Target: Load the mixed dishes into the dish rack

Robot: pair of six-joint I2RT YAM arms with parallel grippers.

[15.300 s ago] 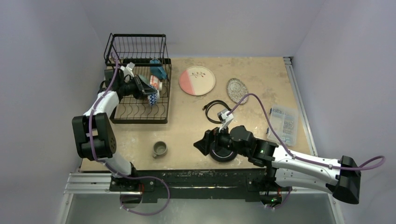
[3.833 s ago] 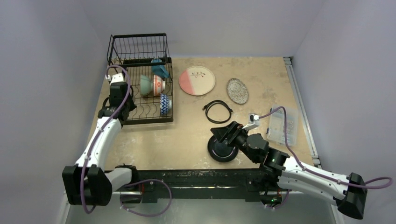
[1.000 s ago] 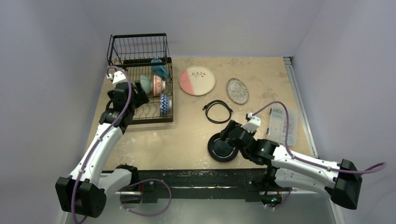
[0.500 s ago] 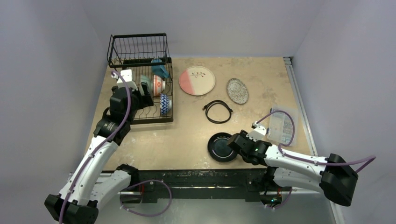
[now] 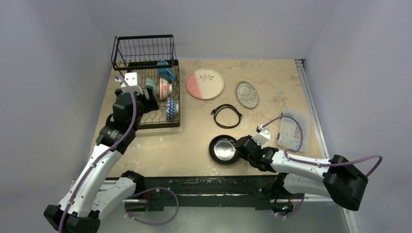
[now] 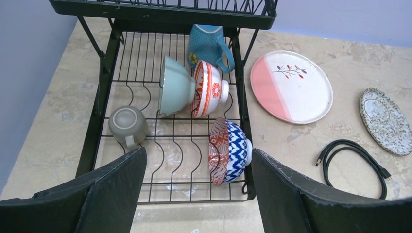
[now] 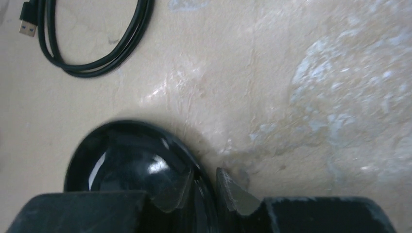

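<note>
The black plate (image 5: 222, 149) lies near the table's front edge. My right gripper (image 5: 238, 145) is shut on its right rim. In the right wrist view one finger is inside the black plate (image 7: 121, 165) and the other outside, at my right gripper (image 7: 204, 174). My left gripper (image 5: 145, 99) hangs open over the dish rack (image 5: 143, 38). In the rack (image 6: 160, 8) are a mint-green bowl (image 6: 174, 92), red-patterned bowl (image 6: 209, 90), blue mug (image 6: 209, 46), small grey cup (image 6: 127, 124) and a blue-and-red bowl (image 6: 228, 150). The pink-and-white plate (image 5: 205, 83) and speckled plate (image 5: 247, 94) lie on the table.
A coiled black cable (image 5: 227, 115) lies just behind the black plate. A clear plastic parts box (image 5: 294, 130) sits at the right edge of the table. The rack stands in the far left corner, close to the left wall.
The right gripper's jaws have closed on the black plate's rim, and the plate has slid a little left. The left gripper has moved slightly over the rack and opened.
</note>
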